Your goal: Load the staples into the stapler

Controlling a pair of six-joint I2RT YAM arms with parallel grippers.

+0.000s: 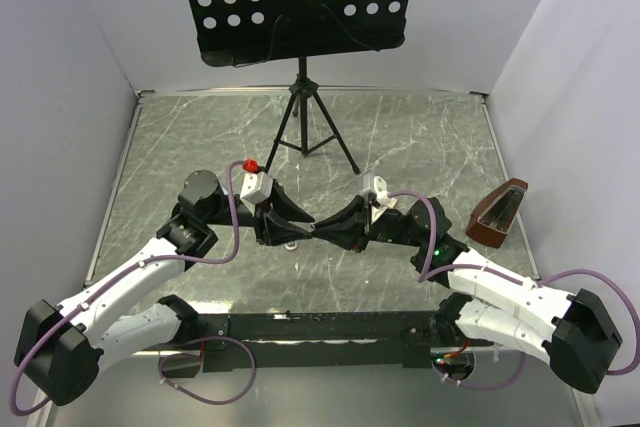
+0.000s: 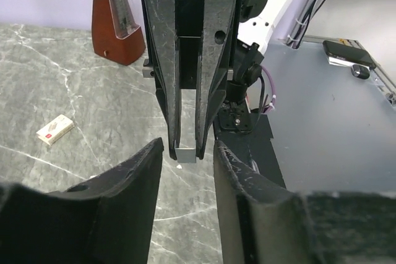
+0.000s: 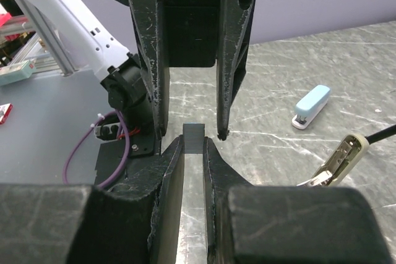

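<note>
My right gripper (image 3: 193, 142) is shut on the staples, a silvery-grey strip (image 3: 193, 136) whose end sticks out past its fingertips. My left gripper (image 2: 187, 146) faces it tip to tip above the middle of the table (image 1: 400, 137). The left jaws are open. The strip's free end (image 2: 185, 153) sits just between their tips, with a gap on each side. A small white-and-tan staples box (image 2: 55, 130) lies on the table. A light blue stapler (image 3: 312, 104) lies shut, and a cream stapler (image 3: 339, 160) lies opened out nearer.
A brown metronome (image 1: 500, 213) stands at the table's right edge. The tripod (image 1: 305, 117) of a black music stand (image 1: 300, 2) rises at the back middle. Purple cables (image 1: 235, 217) loop off both arms.
</note>
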